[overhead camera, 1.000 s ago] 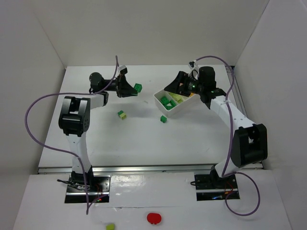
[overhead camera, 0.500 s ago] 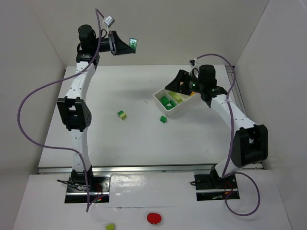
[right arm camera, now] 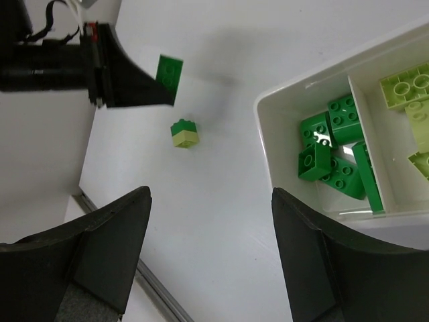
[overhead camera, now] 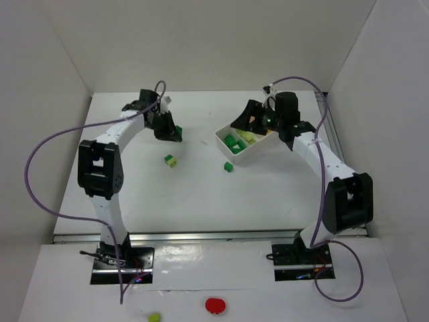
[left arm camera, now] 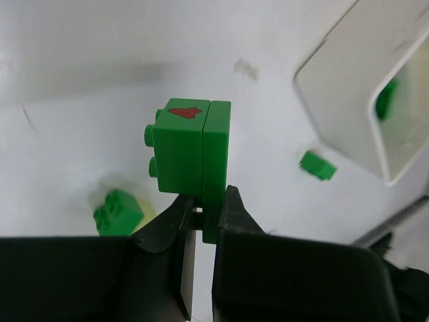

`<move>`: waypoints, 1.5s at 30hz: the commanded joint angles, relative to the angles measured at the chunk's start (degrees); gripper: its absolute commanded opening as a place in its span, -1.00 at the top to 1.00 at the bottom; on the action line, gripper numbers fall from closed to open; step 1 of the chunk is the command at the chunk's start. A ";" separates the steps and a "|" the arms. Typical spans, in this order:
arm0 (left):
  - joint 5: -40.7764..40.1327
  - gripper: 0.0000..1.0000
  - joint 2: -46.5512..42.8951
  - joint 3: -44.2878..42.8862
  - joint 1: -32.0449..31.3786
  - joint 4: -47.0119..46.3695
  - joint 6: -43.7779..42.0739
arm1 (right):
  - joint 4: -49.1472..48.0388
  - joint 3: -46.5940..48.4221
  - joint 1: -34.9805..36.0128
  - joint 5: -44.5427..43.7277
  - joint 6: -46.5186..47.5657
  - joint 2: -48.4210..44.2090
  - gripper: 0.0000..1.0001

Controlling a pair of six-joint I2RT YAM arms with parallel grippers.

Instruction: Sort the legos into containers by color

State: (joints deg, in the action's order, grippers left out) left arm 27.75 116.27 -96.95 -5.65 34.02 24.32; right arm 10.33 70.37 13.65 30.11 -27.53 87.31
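My left gripper (left arm camera: 203, 204) is shut on a dark green lego (left arm camera: 191, 151) made of two joined pieces, held above the table at the back left (overhead camera: 171, 132). Below it lies a dark green lego stacked on a pale lime one (left arm camera: 119, 211) (overhead camera: 170, 160). Another small green lego (overhead camera: 228, 166) lies loose near the white tray (overhead camera: 249, 158). The tray's end compartment holds several dark green legos (right arm camera: 335, 147), and the one beside it holds lime legos (right arm camera: 409, 100). My right gripper (right arm camera: 211, 194) hangs open and empty over the tray's left end (overhead camera: 251, 117).
White walls enclose the table on three sides. On the near ledge in front of the arm bases lie a flat red round thing (overhead camera: 215, 305) and a lime brick (overhead camera: 154, 317). A metal rail runs along the table's near edge.
The left arm swung high up toward the back wall, then came back down to the table's back left, the green lego still in its jaws. The right arm held still.
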 commanded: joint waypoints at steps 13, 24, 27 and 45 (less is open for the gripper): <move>-41.99 1.00 -6.68 13.46 -23.79 3.86 5.82 | 1.27 2.32 1.91 -2.86 1.34 2.34 -0.59; -40.49 -0.91 -5.78 9.68 -27.22 7.46 6.10 | 5.22 1.26 3.22 -6.72 3.53 1.29 -0.59; -40.49 -0.91 -10.00 8.09 -26.61 9.13 5.39 | 8.99 1.26 6.63 -13.38 5.03 1.29 -0.59; -29.51 -0.78 -21.61 12.04 -5.17 9.13 6.97 | 8.48 11.80 34.25 -39.34 19.60 19.45 -0.65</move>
State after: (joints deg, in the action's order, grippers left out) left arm -4.80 96.95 -86.06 -11.29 42.37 30.44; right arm 19.22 76.86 47.68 -5.02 -13.76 102.35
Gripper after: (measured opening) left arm 0.890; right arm 0.825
